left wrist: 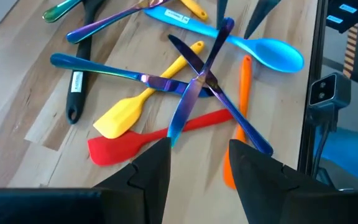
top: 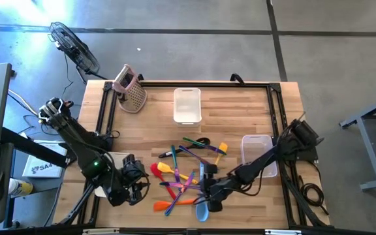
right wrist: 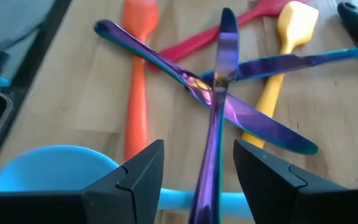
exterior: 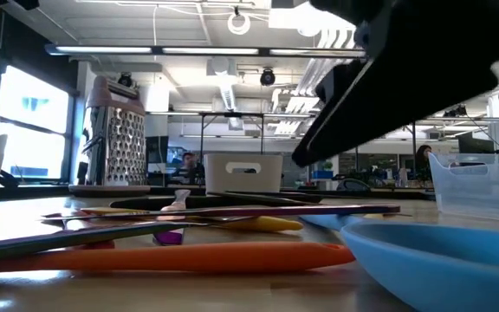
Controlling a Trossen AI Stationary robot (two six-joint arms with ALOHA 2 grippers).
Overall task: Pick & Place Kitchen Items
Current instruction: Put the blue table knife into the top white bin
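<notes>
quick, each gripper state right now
Left gripper: jaws open, empty, above the red silicone spatula.
Right gripper: jaws open, straddling an iridescent purple metal knife.

Four cameras ringing one pile of utensils

The high view looks straight down on the whole table (top: 240,111). The low view sits at tabletop height just beside the blue spoon (exterior: 440,260), facing the room. Both wrist views look down close over the crossed iridescent knives (left wrist: 194,93), from opposite sides; each also shares the orange spatula (right wrist: 135,93).
</notes>
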